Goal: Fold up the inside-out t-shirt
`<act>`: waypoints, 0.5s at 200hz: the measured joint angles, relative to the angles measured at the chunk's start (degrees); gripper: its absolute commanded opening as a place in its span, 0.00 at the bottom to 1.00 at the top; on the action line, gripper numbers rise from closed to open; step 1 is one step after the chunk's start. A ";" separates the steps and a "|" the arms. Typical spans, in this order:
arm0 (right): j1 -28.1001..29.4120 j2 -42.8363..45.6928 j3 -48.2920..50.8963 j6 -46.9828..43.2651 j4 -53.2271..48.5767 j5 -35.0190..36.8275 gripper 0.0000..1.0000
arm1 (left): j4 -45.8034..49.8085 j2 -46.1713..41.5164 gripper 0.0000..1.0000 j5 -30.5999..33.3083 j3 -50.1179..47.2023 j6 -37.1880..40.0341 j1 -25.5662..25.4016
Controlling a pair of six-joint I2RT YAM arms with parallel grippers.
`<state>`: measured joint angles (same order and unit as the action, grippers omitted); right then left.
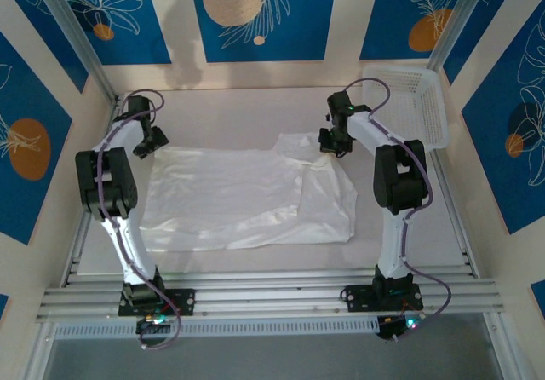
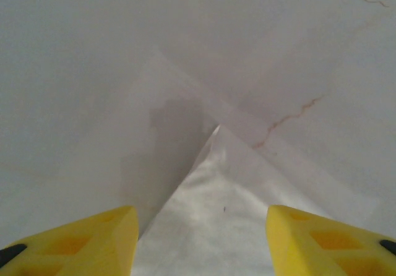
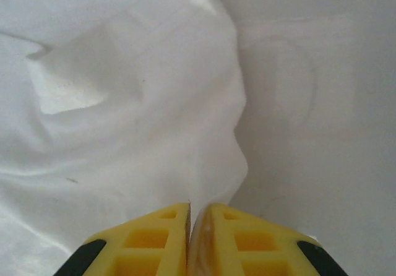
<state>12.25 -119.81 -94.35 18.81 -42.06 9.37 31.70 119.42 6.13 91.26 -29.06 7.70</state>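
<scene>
The inside-out t-shirt (image 1: 238, 197) lies spread on the table (image 1: 230, 112), its long axis running left to right and its right end rumpled and doubled over (which end is the neck I cannot tell). From above, my tools are small dark shapes at its two far corners; the wrist cameras make their state plainer. My left tool (image 2: 199, 217) stands open, fingers either side of a pointed cloth corner, gripping nothing. My right tool (image 3: 198, 213) is closed to a sliver on a ridge of the cloth, with the backs of its fingers cut off by the frame.
</scene>
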 measured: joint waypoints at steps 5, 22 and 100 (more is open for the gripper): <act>0.00 0.00 0.00 -0.39 0.22 -0.39 0.06 | 0.24 1.16 0.55 -0.39 1.18 0.24 0.28; 0.15 0.00 0.00 -0.44 0.79 -1.55 0.00 | 0.44 3.89 0.53 -1.70 3.37 1.09 1.01; 0.37 -0.02 0.00 -0.83 1.01 -2.25 0.00 | 0.31 7.45 0.00 -6.19 5.33 2.82 1.84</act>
<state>12.62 -119.83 -94.35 17.98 -41.06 7.11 32.01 126.87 -0.05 96.60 -26.24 9.54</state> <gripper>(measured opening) 0.046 0.036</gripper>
